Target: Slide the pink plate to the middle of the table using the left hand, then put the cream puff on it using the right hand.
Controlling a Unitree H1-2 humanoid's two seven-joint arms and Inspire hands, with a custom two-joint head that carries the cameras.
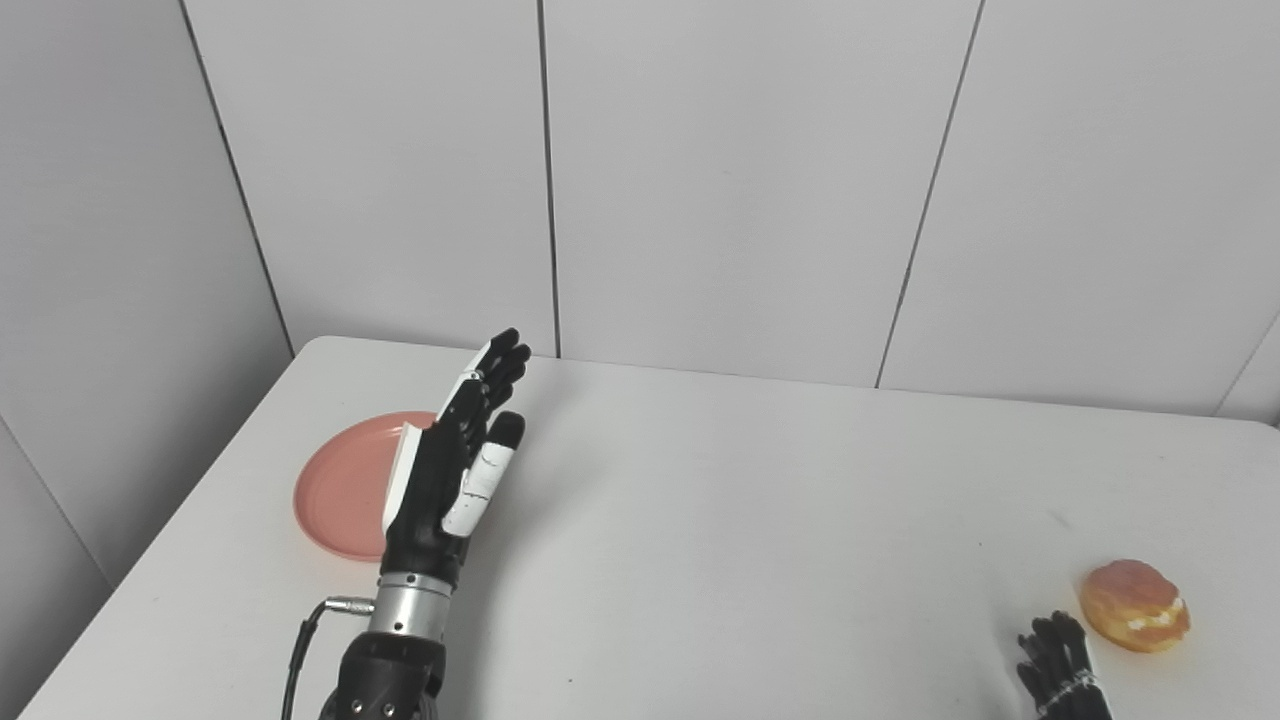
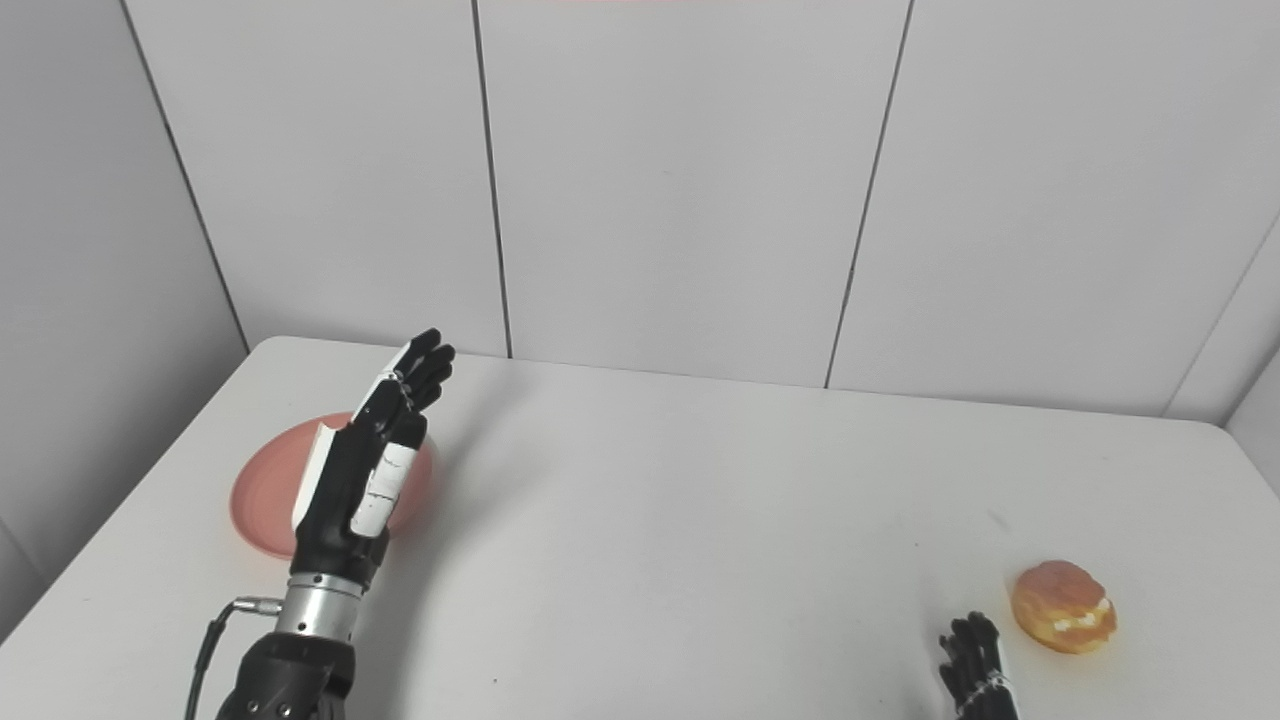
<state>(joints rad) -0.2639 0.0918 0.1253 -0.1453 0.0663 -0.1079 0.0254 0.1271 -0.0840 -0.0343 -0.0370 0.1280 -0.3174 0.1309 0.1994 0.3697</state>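
A pink plate lies flat near the table's left edge, partly hidden behind my left hand. That hand is raised above the plate's right side, palm edge-on, fingers straight and together, holding nothing. At the right, close to the front edge, sits a golden cream puff with a line of white filling. Only the fingertips of my right hand show at the bottom edge, just left of the puff and apart from it, so its state is unclear.
The white table ends against grey wall panels at the back and left. A black cable loops off my left wrist near the front left.
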